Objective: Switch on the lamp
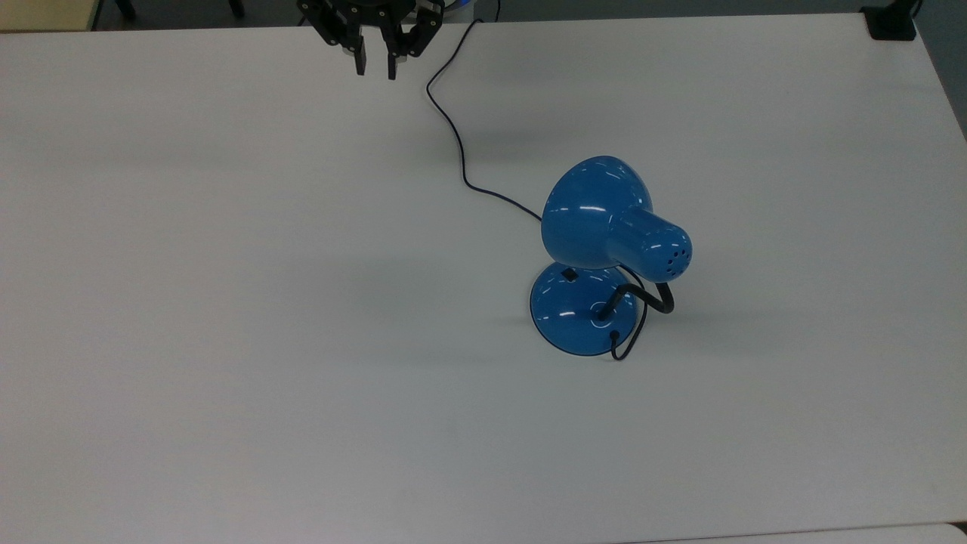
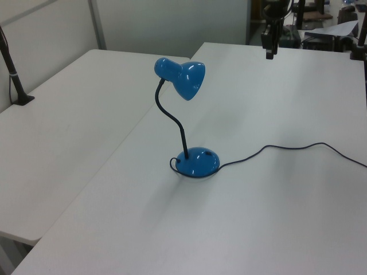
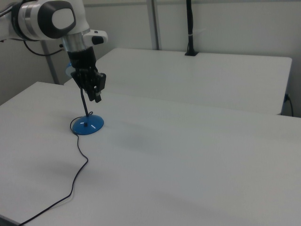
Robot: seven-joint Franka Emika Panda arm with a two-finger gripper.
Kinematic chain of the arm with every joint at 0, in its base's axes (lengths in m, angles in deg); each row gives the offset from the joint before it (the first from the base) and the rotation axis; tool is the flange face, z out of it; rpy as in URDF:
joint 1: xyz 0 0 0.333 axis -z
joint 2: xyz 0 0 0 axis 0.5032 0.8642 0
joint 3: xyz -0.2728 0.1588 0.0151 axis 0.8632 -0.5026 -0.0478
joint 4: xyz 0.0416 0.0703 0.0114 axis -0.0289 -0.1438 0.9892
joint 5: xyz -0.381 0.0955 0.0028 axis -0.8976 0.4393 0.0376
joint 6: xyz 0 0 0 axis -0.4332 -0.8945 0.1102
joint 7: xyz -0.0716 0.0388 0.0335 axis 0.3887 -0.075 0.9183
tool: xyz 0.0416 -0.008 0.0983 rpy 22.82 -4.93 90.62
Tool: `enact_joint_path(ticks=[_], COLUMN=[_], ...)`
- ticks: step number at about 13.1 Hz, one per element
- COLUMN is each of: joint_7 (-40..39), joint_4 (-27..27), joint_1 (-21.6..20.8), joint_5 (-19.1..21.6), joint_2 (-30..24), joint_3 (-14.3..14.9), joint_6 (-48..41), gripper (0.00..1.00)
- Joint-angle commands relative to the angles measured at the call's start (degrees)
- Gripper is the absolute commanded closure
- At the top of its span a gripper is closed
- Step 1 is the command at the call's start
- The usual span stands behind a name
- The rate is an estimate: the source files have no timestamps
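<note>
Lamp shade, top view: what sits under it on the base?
Under the lamp shade, the small black switch peeks out on the blue base. The base's far edge is covered by the shade.

No readable text, label, brand, number or sign appears on anything in these views.
</note>
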Motion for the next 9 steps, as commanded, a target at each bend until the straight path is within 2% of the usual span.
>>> enact_joint_path(ticks=[1, 7, 9], joint_7=[-1.44, -2.40, -6.87], joint_4=[0.59, 0.24, -3.09], joint_1=[-0.42, -0.68, -3.13], joint_5=[-0.20, -0.20, -0.12], joint_2=[0.21, 1.09, 1.17], joint_3=[0.20, -0.24, -0.41], joint_6=[-0.93, 0.56, 5.47], gripper=[1.00, 1.00, 1.00])
